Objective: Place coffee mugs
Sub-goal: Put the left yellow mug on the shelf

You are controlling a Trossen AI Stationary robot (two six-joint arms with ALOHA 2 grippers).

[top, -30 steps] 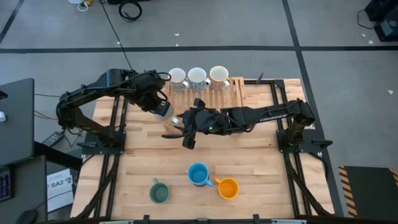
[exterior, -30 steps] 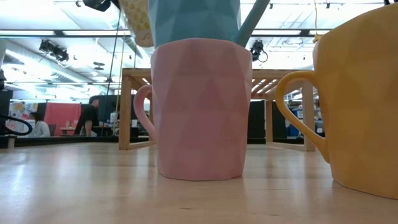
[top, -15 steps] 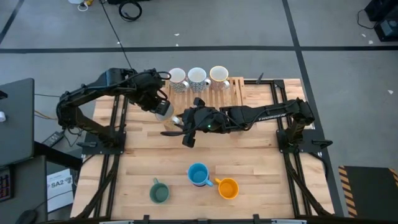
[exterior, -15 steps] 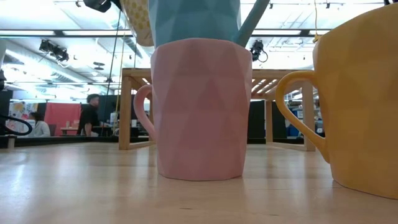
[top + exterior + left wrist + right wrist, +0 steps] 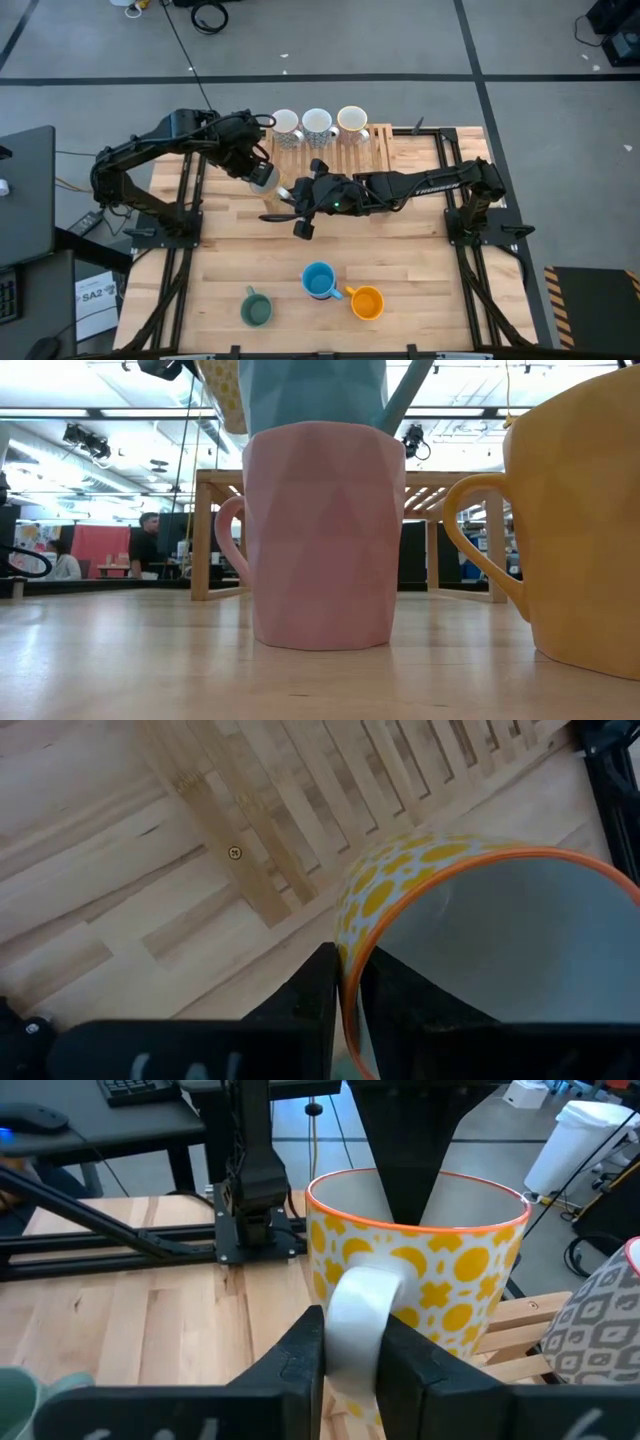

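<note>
Right gripper [image 5: 350,1355] has closed since prev. frame, fingers now pinching handle of yellow-patterned mug [image 5: 420,1270] above table [image 5: 420,250]. Left gripper [image 5: 345,990] clamps same mug's rim. Mugs: 3 on rack [image 5: 380,140], 4 at table front.

Held between both dark grippers, a white mug [image 5: 420,1270] is patterned with yellow shapes and edged with an orange rim, its handle [image 5: 362,1320] plain white. Just beside it, a white mug with a grey pattern [image 5: 600,1330] is seen on the pale wooden slatted rack [image 5: 330,810]. Farther from the grippers, mugs in dark green [image 5: 256,308], blue [image 5: 319,280] and orange [image 5: 367,302] are shown on the light wood table [image 5: 420,250], and a pink faceted mug [image 5: 322,535] is seen beneath the blue one in the low view.
</note>
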